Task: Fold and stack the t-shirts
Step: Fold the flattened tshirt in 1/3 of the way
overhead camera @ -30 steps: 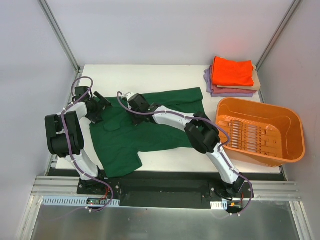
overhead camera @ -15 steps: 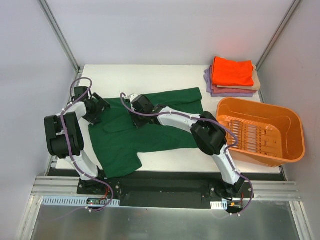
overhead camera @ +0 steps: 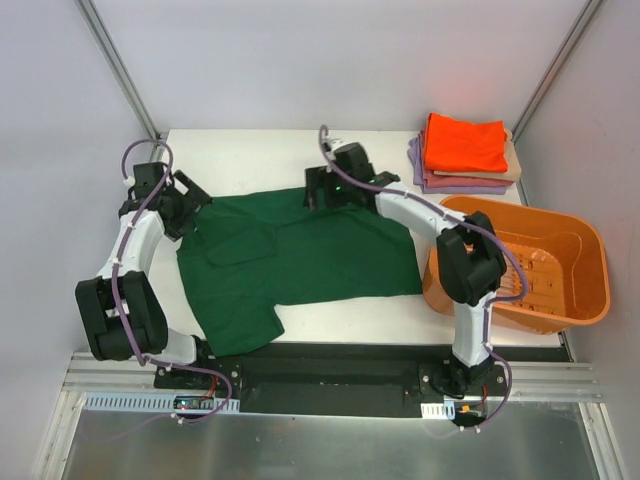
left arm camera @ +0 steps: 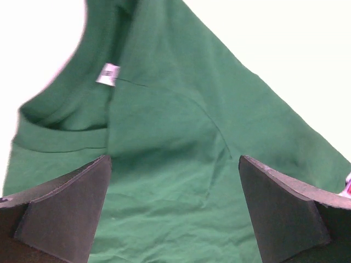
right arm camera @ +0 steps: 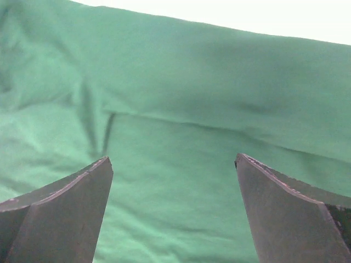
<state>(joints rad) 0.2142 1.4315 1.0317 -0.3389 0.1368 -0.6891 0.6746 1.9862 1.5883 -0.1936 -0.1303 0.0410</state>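
Observation:
A large dark green t-shirt lies spread flat on the white table. One sleeve is folded in over its left part. My left gripper hovers open over the shirt's left end. In the left wrist view the left gripper has only green cloth between its fingers, with the collar and a white label beyond. My right gripper is open above the shirt's far edge, and the right wrist view shows the right gripper with bare green cloth below. Folded orange, tan and lavender t-shirts are stacked at the back right.
An orange plastic basket stands at the right, close to the right arm's elbow and the green shirt's right edge. Metal frame posts rise at both back corners. Bare white table shows behind the shirt and in a strip at the front.
My right gripper opened, let go of the green cloth and swung right and back to the shirt's far edge. The left gripper lifted. The shirt lies flatter.

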